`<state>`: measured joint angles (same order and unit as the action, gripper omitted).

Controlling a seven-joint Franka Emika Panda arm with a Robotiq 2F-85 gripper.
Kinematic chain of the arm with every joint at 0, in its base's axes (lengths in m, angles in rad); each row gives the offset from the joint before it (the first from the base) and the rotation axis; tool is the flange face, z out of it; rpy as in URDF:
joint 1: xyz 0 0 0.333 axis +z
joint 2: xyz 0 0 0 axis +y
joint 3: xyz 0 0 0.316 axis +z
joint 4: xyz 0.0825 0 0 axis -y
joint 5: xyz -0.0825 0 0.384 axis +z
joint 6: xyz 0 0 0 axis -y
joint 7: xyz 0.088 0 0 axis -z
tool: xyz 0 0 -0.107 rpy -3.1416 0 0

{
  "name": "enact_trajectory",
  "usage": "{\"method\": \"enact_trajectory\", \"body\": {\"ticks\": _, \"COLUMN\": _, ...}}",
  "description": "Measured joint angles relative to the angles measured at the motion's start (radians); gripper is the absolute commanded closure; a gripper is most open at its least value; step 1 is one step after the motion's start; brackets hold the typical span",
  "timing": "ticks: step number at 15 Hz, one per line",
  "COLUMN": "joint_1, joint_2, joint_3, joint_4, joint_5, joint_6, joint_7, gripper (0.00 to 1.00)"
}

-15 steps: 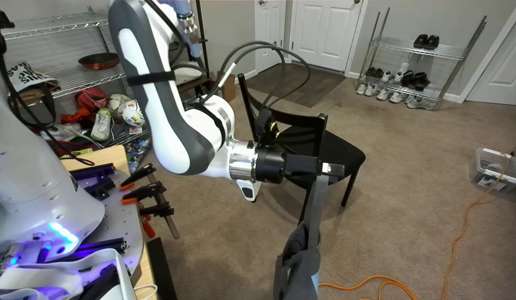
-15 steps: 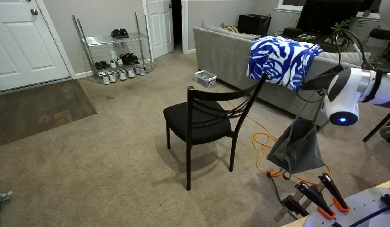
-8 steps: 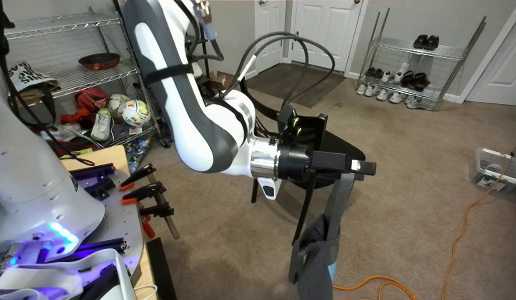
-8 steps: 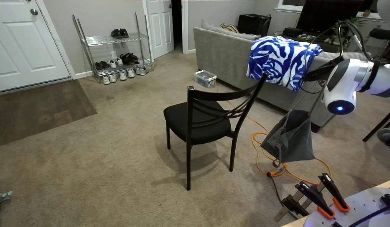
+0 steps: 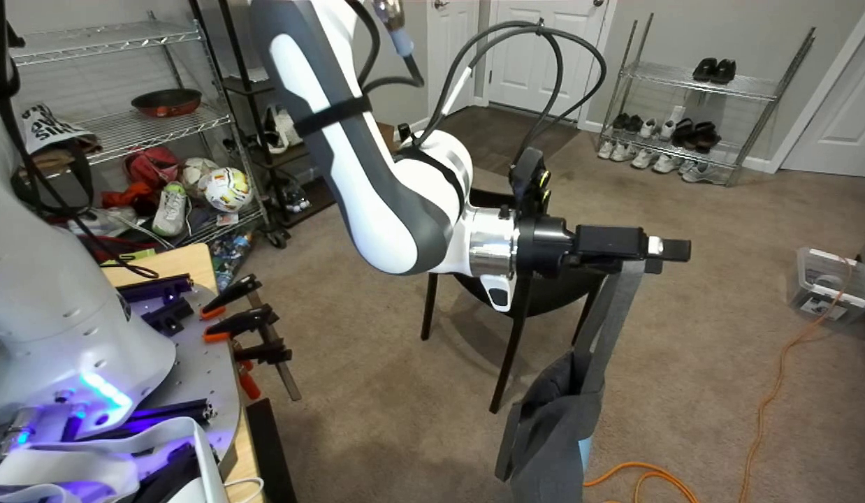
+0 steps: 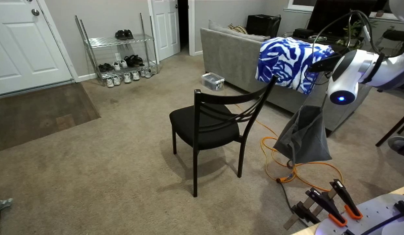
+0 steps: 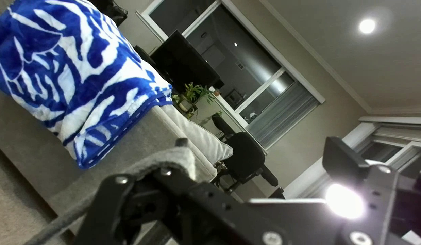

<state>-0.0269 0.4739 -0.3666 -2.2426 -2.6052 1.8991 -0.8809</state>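
Observation:
My gripper (image 5: 664,257) is stretched out level above the floor. In the wrist view the gripper (image 7: 263,149) has its two fingers wide apart, with nothing between them. A grey fabric strap (image 7: 166,158) is draped over the finger on the left of that view. The strap (image 5: 618,300) runs down to a dark grey cloth bag (image 5: 555,423), which hangs below the gripper. The bag also hangs tilted, its top partly open, in an exterior view (image 6: 308,137). A second strap loop dangles at its lower side there. The bag's lower end is cut off in an exterior view.
A black chair (image 6: 215,127) stands beside the arm. A grey sofa (image 6: 234,55) carries a blue-and-white blanket (image 6: 293,62). An orange cord (image 6: 319,163) lies on the carpet below the bag. Clamps (image 5: 240,321) stick out from the robot's table. A shoe rack (image 5: 698,119) stands by the wall.
The arm has moved outward from its base and risen, carrying the bag with it. The bag swings a little. The fingers show no visible change.

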Motion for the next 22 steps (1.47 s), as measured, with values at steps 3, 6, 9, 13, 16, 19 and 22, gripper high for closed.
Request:
{"method": "enact_trajectory", "body": {"ticks": 3, "joint_1": -0.017, "joint_2": 0.000, "joint_3": 0.040, "joint_4": 0.045, "joint_5": 0.007, "joint_6": 0.013, "joint_7": -0.025, "gripper": 0.00}}
{"method": "enact_trajectory", "body": {"ticks": 6, "joint_1": -0.019, "joint_2": -0.001, "joint_3": 0.074, "joint_4": 0.084, "joint_5": 0.021, "joint_6": 0.021, "joint_7": -0.051, "gripper": 0.00}}
{"method": "enact_trajectory", "body": {"ticks": 9, "joint_1": -0.019, "joint_2": -0.005, "joint_3": 0.102, "joint_4": 0.121, "joint_5": 0.047, "joint_6": 0.035, "joint_7": -0.073, "gripper": 0.00}}
{"method": "enact_trajectory", "body": {"ticks": 13, "joint_1": -0.017, "joint_2": -0.023, "joint_3": 0.132, "joint_4": 0.157, "joint_5": 0.080, "joint_6": 0.037, "joint_7": -0.100, "gripper": 0.00}}
{"method": "enact_trajectory", "body": {"ticks": 16, "joint_1": -0.016, "joint_2": -0.049, "joint_3": 0.150, "joint_4": 0.172, "joint_5": 0.098, "joint_6": 0.037, "joint_7": -0.117, "gripper": 0.00}}
{"method": "enact_trajectory", "body": {"ticks": 19, "joint_1": -0.009, "joint_2": -0.079, "joint_3": 0.169, "joint_4": 0.174, "joint_5": 0.109, "joint_6": 0.037, "joint_7": -0.131, "gripper": 0.00}}
{"method": "enact_trajectory", "body": {"ticks": 22, "joint_1": -0.006, "joint_2": -0.098, "joint_3": 0.193, "joint_4": 0.170, "joint_5": 0.110, "joint_6": 0.046, "joint_7": -0.133, "gripper": 0.00}}
